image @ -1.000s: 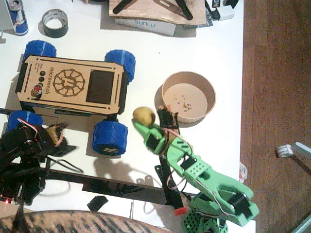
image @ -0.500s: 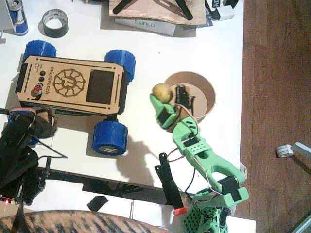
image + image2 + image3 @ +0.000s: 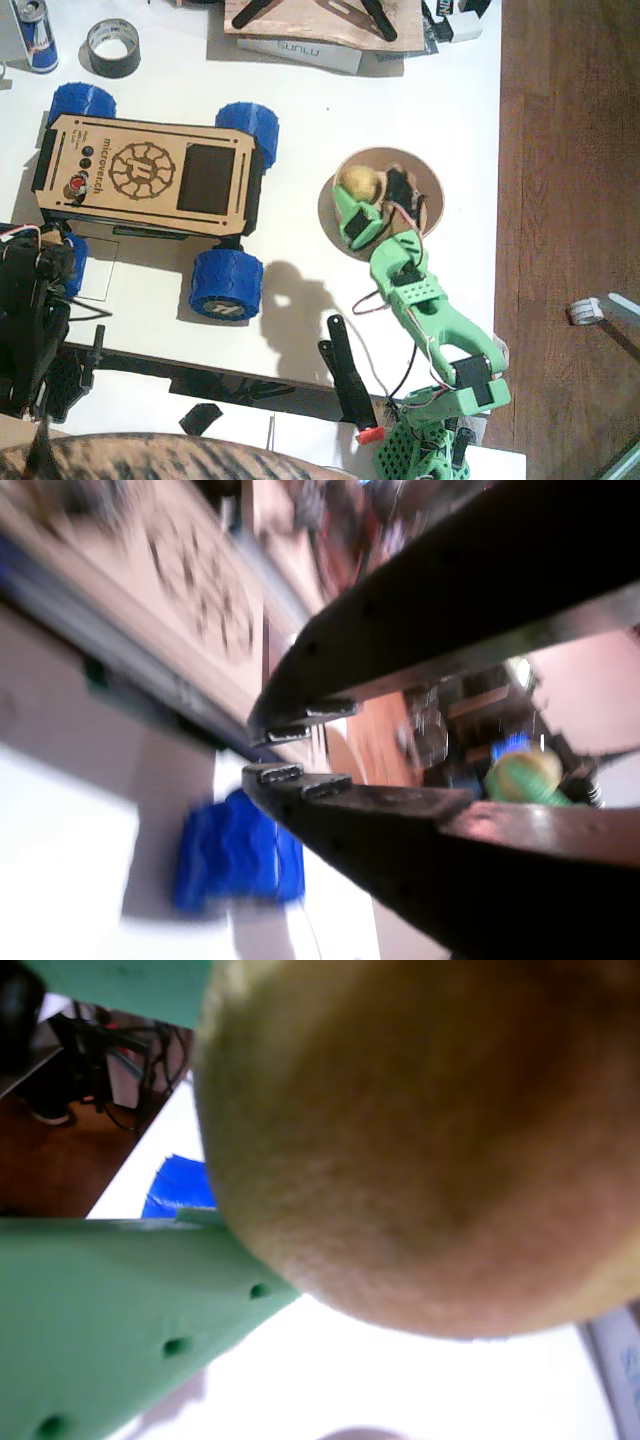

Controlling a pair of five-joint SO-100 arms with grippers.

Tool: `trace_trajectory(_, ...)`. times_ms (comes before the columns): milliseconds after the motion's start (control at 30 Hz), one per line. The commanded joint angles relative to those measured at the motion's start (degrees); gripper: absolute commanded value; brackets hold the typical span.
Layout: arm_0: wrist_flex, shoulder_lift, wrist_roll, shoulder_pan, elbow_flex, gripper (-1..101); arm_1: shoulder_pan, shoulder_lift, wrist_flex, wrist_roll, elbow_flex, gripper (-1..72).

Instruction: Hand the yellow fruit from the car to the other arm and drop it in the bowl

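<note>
At the far left of your fixed view the black left arm (image 3: 35, 320) sits folded at the counter's (image 3: 300, 120) edge, beside the car's near-left wheel. Its left pincer (image 3: 290, 760) shows best in a wrist view: the two dark jaws lie almost together with only a thin gap between the tips, and nothing sits between them. That view is blurred, but you can make out a blue wheel (image 3: 235, 855) and the car's plywood edge behind the jaws.

Next comes the car (image 3: 150, 175), lying flat with its gear emblem up and blue wheels at the corners. Above it, at the top left, stand a can (image 3: 38, 35) and a roll of black tape (image 3: 113, 47).

Moving right, the bowl (image 3: 428, 185) rests on the counter just beside the car's right end. The green arm (image 3: 425, 310) reaches up from the lower right, and its right pincer (image 3: 365, 190) is closed on the fruit (image 3: 360, 180), holding it over the bowl's left half, within the rim. In a wrist view the fruit (image 3: 420, 1140) fills most of the frame, pressed against a green finger (image 3: 120, 1320).

At the far right a strip of wooden floor (image 3: 570, 200) runs alongside the counter.
</note>
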Motion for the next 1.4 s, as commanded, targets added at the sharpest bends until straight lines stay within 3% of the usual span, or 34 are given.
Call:
trace_trajectory(0, 0.4, -0.3, 1.1, -0.6, -0.6, 0, 1.8, 0.5, 5.1, 3.7, -6.4, -0.2)
trace_trajectory(300, -0.3, -0.8, 1.1, -0.9, -0.6, 0, 7.6, -2.5, 19.4, 22.0, -19.0, -0.2)
trace_trajectory(633, -2.2, -1.2, 1.1, -0.9, -0.5, 0, 10.5, -15.1, 22.5, 34.6, -30.1, -0.2)
trace_trajectory(867, -2.6, -1.4, 1.1, -0.9, 0.5, 0, 12.1, -24.6, 21.0, 40.6, -34.7, -0.2)
trace_trajectory(1200, -19.5, -0.3, 1.1, -0.9, 23.6, 0, 11.1, -33.0, 28.4, 43.9, -43.6, -0.1)
trace_trajectory(1367, -21.8, -0.9, 1.1, -0.9, 27.5, 0, 10.1, -34.3, 29.6, 44.2, -44.9, 0.0)
